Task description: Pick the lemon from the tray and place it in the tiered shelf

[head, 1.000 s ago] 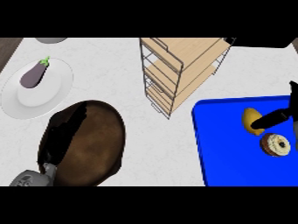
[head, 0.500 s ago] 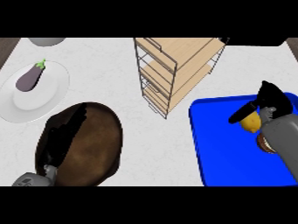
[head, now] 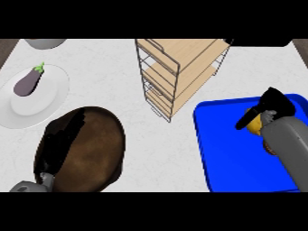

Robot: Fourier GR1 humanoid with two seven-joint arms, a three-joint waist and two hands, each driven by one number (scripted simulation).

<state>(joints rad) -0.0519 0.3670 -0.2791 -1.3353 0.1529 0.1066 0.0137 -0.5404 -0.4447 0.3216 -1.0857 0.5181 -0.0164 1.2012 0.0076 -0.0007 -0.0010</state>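
While its grey forearm reaches in from the near right, the right hand (head: 271,107) curls over the lemon (head: 255,125) on the blue tray (head: 223,144), fingers still open around it. Left of the tray stands the tiered shelf (head: 176,74). Farther left, a dark wooden bowl (head: 89,151) is partly hidden by the left hand (head: 53,155), whose fingers I cannot make out, and a plate (head: 46,97) holds an eggplant (head: 28,82).

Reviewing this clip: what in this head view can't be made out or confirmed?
- Lemon: mostly covered by the right hand; whether it is off the blue tray is unclear.
- Item behind the right forearm: only a sliver shows.
- Left hand: dark against the brown board, fingers unreadable.
- Grey object at top: cut off by the edge.
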